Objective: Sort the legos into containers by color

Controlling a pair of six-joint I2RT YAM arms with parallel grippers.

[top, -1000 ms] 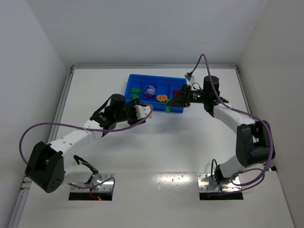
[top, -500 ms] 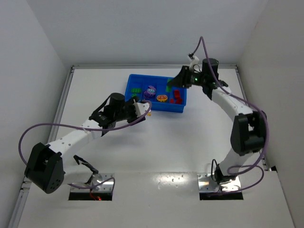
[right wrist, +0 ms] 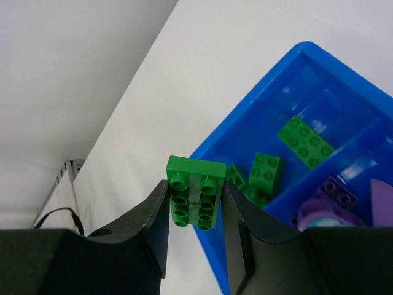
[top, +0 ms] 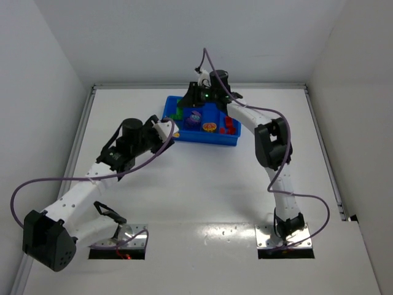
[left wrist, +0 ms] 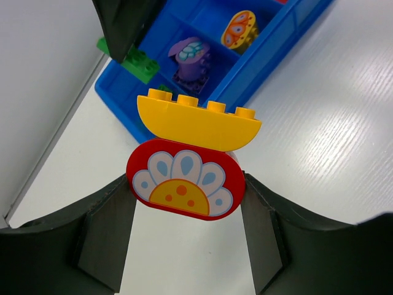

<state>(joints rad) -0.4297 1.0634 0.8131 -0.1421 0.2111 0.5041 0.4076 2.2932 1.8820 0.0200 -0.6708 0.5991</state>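
Two-arm sorting scene. The right hand [right wrist: 195, 212], clamped on a green brick [right wrist: 196, 187], hangs over the 10 o'clock corner of the blue tray [top: 212, 141], beside the compartment containing other green bricks [right wrist: 305, 141]. The left hand [left wrist: 187, 206], at the tray's 8 o'clock above the desk [top: 202, 184], grips a yellow-on-red stacked brick [left wrist: 196, 123]. The adjacent compartment contains a purple piece [left wrist: 189, 58].

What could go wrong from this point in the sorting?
1. The green brick in the right tool appears to hang over the blue tray's corner wall; released here, it might hit the rim and fall outside.
2. The left tool grips a red-and-yellow stacked piece; dropped whole, one colour lands wrong.
3. Both tools crowd the same end of the tray, so they could collide.
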